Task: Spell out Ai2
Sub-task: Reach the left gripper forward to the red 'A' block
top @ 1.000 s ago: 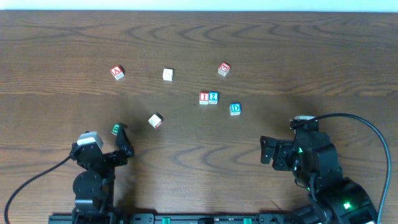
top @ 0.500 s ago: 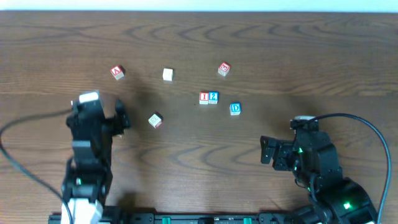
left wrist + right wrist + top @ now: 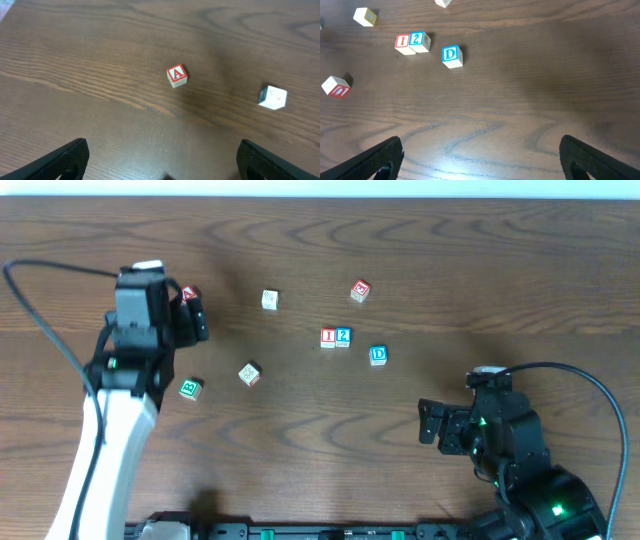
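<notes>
The red "A" cube (image 3: 188, 294) lies at the far left, half hidden by my left gripper (image 3: 198, 321) in the overhead view. In the left wrist view the "A" cube (image 3: 177, 75) lies on the table ahead of the left gripper (image 3: 162, 161), which is open and empty. The red "I" cube (image 3: 328, 337) and the blue "2" cube (image 3: 343, 335) touch side by side mid-table; they also show in the right wrist view as "I" (image 3: 402, 42) and "2" (image 3: 419, 40). My right gripper (image 3: 424, 424) is open and empty near the front right, and also shows in its wrist view (image 3: 480, 161).
A blue "D" cube (image 3: 378, 355) lies right of the "2". A green-marked cube (image 3: 190, 388) lies at the left front. Other cubes: a pale one (image 3: 270, 299), a red-marked one (image 3: 360, 291), and one (image 3: 250, 373) left of centre.
My left arm has swung from the front edge up toward the far left, and now hangs by the "A" cube. The green-marked cube stays where it was. The right arm has not moved.
</notes>
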{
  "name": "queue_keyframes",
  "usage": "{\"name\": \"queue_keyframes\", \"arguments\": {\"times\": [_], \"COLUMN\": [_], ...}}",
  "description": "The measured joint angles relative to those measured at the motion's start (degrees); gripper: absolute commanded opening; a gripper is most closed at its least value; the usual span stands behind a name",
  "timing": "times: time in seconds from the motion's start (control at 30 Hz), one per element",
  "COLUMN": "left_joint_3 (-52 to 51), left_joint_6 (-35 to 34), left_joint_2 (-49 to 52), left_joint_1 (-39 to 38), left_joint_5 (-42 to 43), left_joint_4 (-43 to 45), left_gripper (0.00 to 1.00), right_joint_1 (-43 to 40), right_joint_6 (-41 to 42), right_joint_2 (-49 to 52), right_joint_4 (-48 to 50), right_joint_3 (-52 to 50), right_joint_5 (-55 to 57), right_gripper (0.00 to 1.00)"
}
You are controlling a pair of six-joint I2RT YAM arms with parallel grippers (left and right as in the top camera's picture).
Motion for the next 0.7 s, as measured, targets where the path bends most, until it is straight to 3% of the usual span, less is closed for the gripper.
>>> {"name": "queue_keyframes", "arguments": {"times": [0.4,0.7], "left_joint_3": [18.95,30.27], "left_joint_6": [-12.13,-20.17], "left_joint_2": [22.97,37.57], "left_joint_1": [1.64,3.54], "left_joint_5": [-0.70,4.39], "left_joint_4": [-4.68,-4.94], "left_gripper": [0.95,0.96], "right_joint_1": [0.00,0.00], "right_joint_6": [0.02,0.00], "right_joint_2": [-0.02,0.00], "right_joint_4": [0.00,0.00], "right_joint_3": [0.00,0.00], "right_joint_5": [0.04,0.02], "right_gripper": [0.99,0.99]}}
